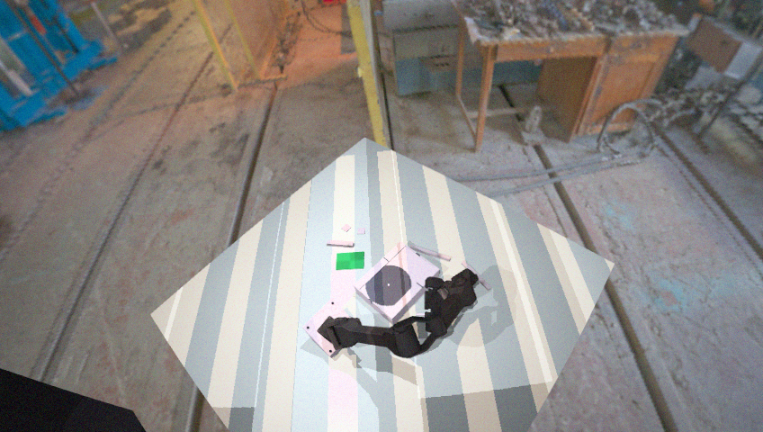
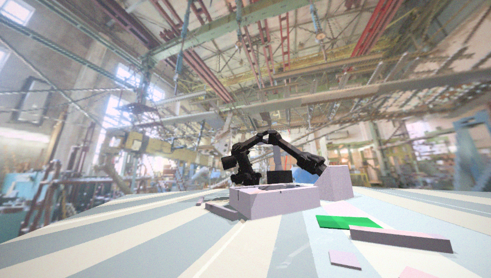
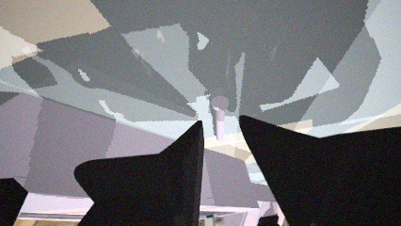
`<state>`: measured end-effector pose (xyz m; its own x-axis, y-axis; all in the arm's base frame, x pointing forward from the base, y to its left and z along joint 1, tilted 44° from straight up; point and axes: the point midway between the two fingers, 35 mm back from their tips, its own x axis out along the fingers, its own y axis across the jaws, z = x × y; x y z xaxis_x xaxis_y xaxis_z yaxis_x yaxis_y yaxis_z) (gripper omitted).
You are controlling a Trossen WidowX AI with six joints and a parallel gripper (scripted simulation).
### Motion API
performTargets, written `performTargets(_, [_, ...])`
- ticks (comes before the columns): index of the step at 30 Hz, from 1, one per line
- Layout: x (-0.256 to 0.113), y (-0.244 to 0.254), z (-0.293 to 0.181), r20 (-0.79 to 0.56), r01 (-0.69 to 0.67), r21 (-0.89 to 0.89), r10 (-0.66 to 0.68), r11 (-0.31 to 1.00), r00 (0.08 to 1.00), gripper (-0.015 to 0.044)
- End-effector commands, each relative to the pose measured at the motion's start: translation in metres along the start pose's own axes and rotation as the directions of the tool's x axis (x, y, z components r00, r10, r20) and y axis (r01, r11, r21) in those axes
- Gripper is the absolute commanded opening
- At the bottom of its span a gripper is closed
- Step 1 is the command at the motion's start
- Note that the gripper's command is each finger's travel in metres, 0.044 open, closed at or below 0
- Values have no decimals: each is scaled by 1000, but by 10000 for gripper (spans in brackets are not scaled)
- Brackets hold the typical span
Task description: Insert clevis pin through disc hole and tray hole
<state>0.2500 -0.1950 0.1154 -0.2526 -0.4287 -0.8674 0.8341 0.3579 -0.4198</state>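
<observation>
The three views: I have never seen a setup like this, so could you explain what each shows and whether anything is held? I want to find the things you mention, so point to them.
The machine is a jointed black robot arm [image 1: 374, 335] [image 2: 290, 148] ending in a two-fingered tool [image 1: 435, 294] [image 2: 245, 183] [image 3: 220, 122]. The top view looks down, the exterior view looks across the table from low down, and the wrist view looks past the fingers.

On the striped table [image 1: 256, 300] [image 2: 138, 241] sit a pale, boxy steel tray [image 1: 420, 261] [image 2: 285, 204] holding a dark, thin round disc [image 1: 377, 292] [image 2: 275, 187], and a flat green rectangle [image 1: 350, 260] [image 2: 348, 222].

Nothing appears held: the fingers stand apart, with the pale, headed steel pin [image 3: 220, 128] visible between them.
</observation>
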Motion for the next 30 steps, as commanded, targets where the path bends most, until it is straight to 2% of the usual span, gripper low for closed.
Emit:
performTargets(1, [-1,0,0,-10,-3,7,3,1000,1000,160])
performTargets(22, [8,0,4,-10,-2,7,3,1000,1000,160])
performTargets(27, [8,0,4,-10,-2,7,3,1000,1000,29])
performTargets(30, [8,0,4,-10,-2,7,3,1000,1000,9])
